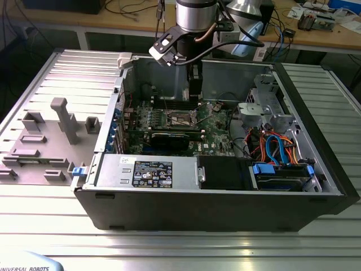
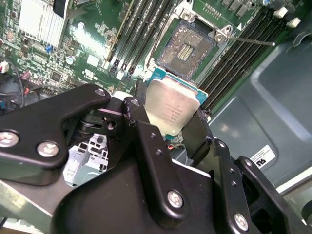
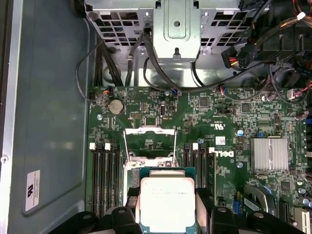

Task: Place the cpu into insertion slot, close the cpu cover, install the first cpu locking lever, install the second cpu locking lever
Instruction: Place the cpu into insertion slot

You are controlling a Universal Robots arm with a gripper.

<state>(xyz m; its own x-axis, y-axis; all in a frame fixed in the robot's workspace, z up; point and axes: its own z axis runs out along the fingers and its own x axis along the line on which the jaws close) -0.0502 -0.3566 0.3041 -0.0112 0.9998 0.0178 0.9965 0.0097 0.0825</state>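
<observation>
Setting: ribbed metal table (image 1: pixel 169 248), workshop benches with cables behind it.

1. Computer case (image 1: pixel 197 209), lying on its side, panel off, interior exposed. It encloses the insertion slot, the reference for every entry below.
2. Green motherboard (image 3: pixel 229 126), flat on the case floor, carrying the slot near its middle.
3. Robot arm with black claw (image 2: pixel 168 114), reaching down into the case and hanging above the slot. Its fingers (image 2: pixel 139 114) are clamped on two opposite edges of the cpu.
4. Cpu cover (image 3: pixel 150 130), a silver frame swung up on its hinge at the slot's far edge. Not closed.
5. Insertion slot (image 2: pixel 187 46), a dark contact field in a silver rim. Open and unoccupied.
6. Cpu (image 3: pixel 167 202), grey metal top facing the cameras, held in the air near the slot, apart from it and not yet over its centre.
7. Locking lever (image 2: pixel 251 40), a thin rod jutting from a slot corner, unlatched.

Progress, judged: the chip is gripped and brought near. Seating, cover and both levers are all outstanding.
</observation>
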